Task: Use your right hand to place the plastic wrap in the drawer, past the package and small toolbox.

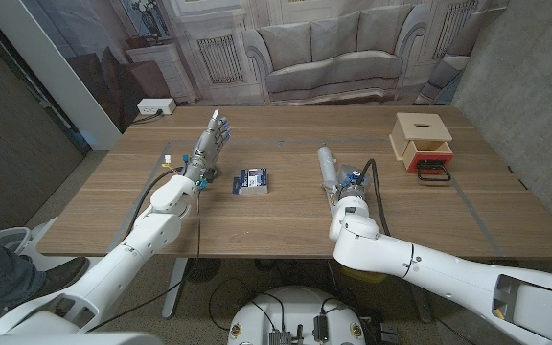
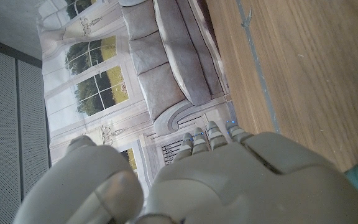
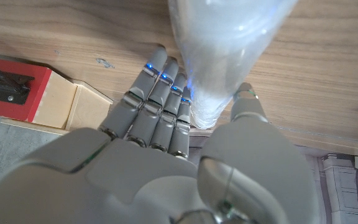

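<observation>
We see the right hand (image 1: pixel 345 185) gripping the plastic wrap (image 1: pixel 328 166) roll low on the table (image 1: pixel 286 225), fingers (image 3: pixel 157 99) on one side, thumb on the other. The drawer (image 1: pixel 424 141), open, red panel (image 1: pixel 433 170) at its front, sits well apart beyond that hand to its right. Package (image 1: pixel 253 180) lies between both hands. Left hand (image 1: pixel 209 146) holds nothing, fingers straight, slightly apart.

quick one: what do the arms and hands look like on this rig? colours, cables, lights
Both arms have glossy white rounded shells. The left hand and right hand are grey, segmented, with small blue lights near the fingertips. Black cables run along the left forearm and loop by the right wrist.
</observation>
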